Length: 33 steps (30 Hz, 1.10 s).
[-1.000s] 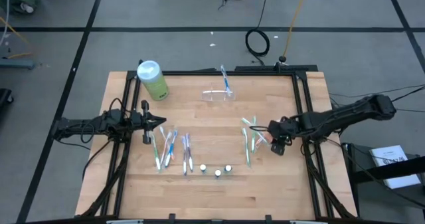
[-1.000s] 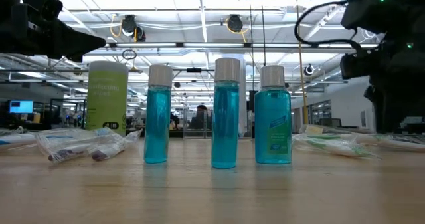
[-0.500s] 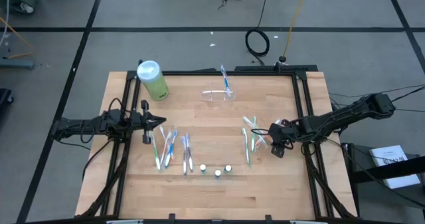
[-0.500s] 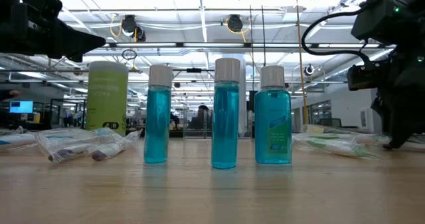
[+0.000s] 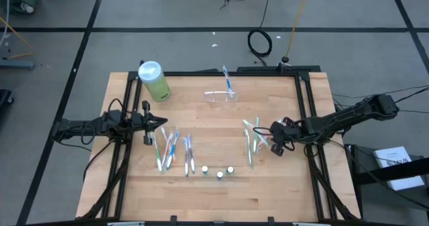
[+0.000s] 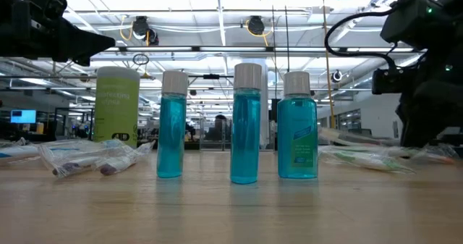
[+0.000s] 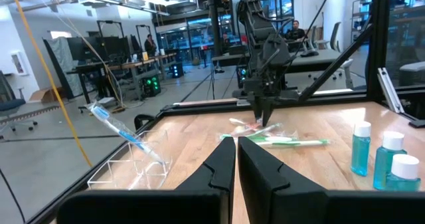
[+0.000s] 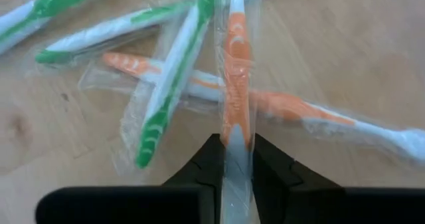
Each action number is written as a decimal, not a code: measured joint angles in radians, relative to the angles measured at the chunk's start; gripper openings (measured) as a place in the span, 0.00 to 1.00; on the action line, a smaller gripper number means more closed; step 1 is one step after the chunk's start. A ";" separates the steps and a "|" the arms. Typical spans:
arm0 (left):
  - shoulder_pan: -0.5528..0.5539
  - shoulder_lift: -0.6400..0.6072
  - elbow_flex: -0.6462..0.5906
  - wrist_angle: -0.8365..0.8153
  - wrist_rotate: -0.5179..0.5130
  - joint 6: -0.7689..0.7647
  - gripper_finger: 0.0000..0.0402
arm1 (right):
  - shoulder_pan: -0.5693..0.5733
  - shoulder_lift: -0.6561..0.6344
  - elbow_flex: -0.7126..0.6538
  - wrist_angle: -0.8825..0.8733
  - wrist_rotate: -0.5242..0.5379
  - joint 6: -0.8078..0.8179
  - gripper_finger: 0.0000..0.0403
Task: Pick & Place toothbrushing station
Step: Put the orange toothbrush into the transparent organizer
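Right wrist view: right gripper clamped on wrapped orange toothbrush amid scattered pile.
Toothbrushing station at table's far middle, well apart; left gripper pressed together, waiting at left edge.

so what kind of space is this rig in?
Looks like an open lab or workshop floor, not a home. Past the wooden table the left wrist view shows desks with monitors and people seated; the low view shows a high ceiling with strip lights; cables lie on the taped floor.
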 joint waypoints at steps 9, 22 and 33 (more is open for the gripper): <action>0.000 0.000 0.001 0.002 0.001 0.000 0.06 | 0.008 -0.044 0.051 0.003 0.022 0.026 0.10; 0.000 0.000 0.002 0.002 0.002 0.000 0.06 | -0.055 -0.078 0.031 0.557 0.319 -0.370 0.10; 0.000 0.000 0.002 0.002 0.002 0.000 0.06 | -0.249 -0.031 -0.171 1.190 0.328 -0.506 0.10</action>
